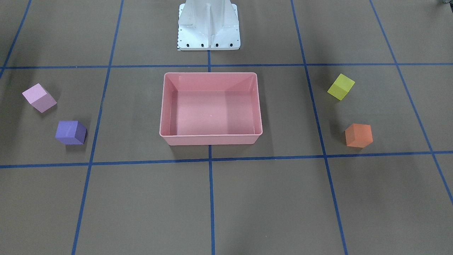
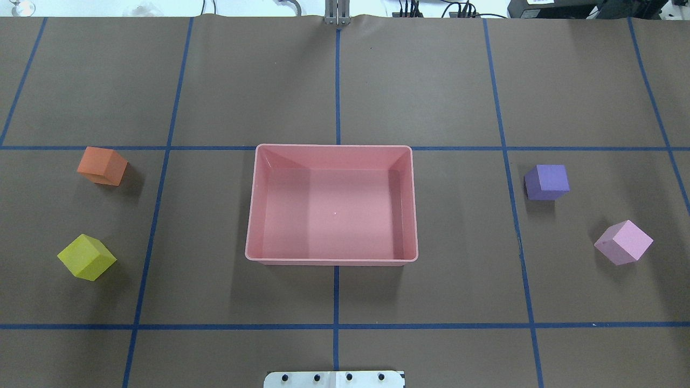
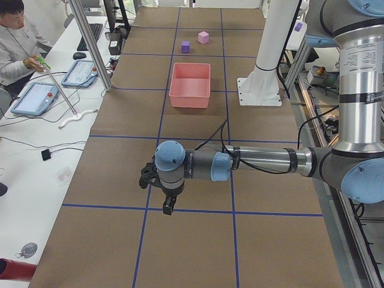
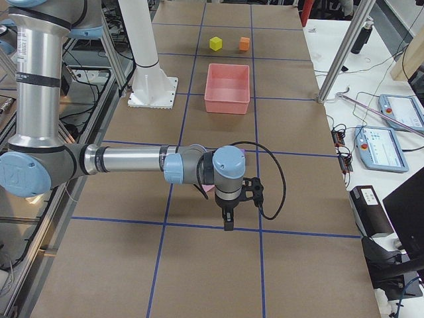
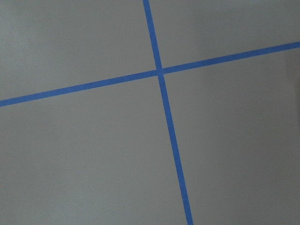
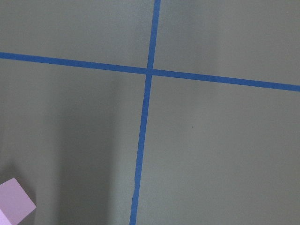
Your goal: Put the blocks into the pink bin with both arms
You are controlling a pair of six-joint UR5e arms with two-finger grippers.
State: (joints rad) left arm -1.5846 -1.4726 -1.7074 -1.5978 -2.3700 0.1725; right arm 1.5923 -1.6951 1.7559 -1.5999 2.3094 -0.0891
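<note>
The pink bin [image 2: 331, 259] stands empty at the table's middle. The orange block [image 2: 102, 166] and the yellow block [image 2: 86, 257] lie to its left in the overhead view. The purple block [image 2: 546, 182] and the light pink block [image 2: 623, 242] lie to its right. All four rest on the table, apart from the bin. My left gripper [image 3: 168, 207] shows only in the exterior left view, points down over the paper, far from the bin. My right gripper [image 4: 227, 224] shows only in the exterior right view, likewise pointing down. I cannot tell whether either is open. A light pink block corner [image 6: 14, 204] shows in the right wrist view.
The white pedestal base [image 1: 208, 26] stands behind the bin. Blue tape lines [image 2: 337, 326] grid the brown table cover. A person [image 3: 18, 42] sits at a side desk with tablets [image 3: 36, 96]. Metal posts [image 3: 90, 42] stand along the table's edge.
</note>
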